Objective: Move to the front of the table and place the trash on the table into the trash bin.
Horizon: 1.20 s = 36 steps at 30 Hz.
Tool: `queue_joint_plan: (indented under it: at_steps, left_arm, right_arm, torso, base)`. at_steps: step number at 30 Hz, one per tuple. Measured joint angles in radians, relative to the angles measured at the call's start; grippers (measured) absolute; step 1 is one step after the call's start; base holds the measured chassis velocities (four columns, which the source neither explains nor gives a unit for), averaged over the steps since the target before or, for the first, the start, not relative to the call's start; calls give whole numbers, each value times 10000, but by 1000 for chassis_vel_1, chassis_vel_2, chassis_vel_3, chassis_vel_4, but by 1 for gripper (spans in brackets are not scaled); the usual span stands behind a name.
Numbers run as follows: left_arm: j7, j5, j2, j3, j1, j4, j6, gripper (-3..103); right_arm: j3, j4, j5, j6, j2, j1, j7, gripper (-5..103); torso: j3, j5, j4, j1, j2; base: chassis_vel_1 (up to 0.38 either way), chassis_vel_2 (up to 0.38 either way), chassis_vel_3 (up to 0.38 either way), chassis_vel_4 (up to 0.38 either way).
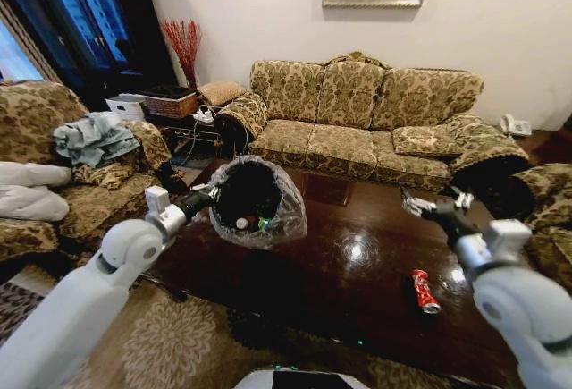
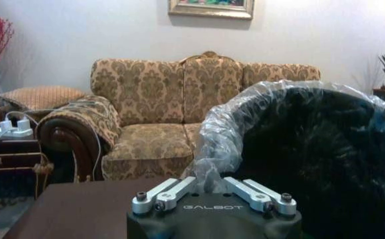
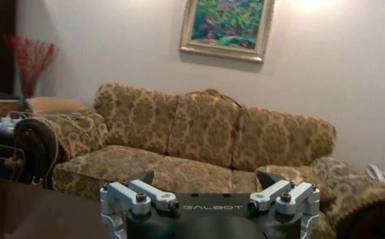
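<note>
Holding the bin [image 1: 255,203] tipped above the surface [image 1: 357,273], the left tool [image 1: 213,194] is pinched shut on the bag-lined rim. That thin plastic could slip or tear, dropping the bin and spilling the trash inside. The right tool [image 1: 435,203] hangs open and empty over the far side; the red can [image 1: 424,291] lies near the front edge, well apart, and could roll if nudged.

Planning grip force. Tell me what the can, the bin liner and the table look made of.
Can: apparently thin painted metal, red with white print, dented.
Bin liner: clear thin plastic film, crinkled and glinting, held by the left pincer.
Table: probably lacquered dark wood; its glossy top mirrors the lights.
</note>
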Motion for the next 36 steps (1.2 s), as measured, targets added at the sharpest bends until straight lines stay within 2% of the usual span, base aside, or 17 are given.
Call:
queue_joint_plan:
  at_steps: [5,18,22,27,36]
  left_arm:
    - [-2,-114,-34,-4,-17,-64,-1,2]
    - [210,-338,-120,45,-169,67,-224,2]
    - [219,-360,-128,54,-112,-2,-280,2]
    - [213,-402,-2,12,-79,-78,-288,2]
    - [174,-459,77,-393,455,-559,-324,2]
  right_arm:
    - [-196,121,-209,-398,479,-13,12,100]
    - [-567,113,-1034,-316,1152,-231,-31,100]
    - [-386,64,-1235,-314,1447,-443,-292,100]
    - [-23,-42,-1304,-371,1636,-639,-667,100]
    - [200,-176,-1218,-469,1884,-931,-1058,100]
  torso:
    - [0,0,-8,1,-1]
    - [1,-1,-11,2,-2]
    - [1,0,-16,2,-1]
    - [0,1,-1,2,-1]
    - [0,-1,-6,1,-1]
  base:
    - [-15,-20,-18,-12]
    - [-72,-72,-71,-72]
    - [-90,-81,-66,-71]
    - [0,0,0,0]
    - [-8,-11,11,7]
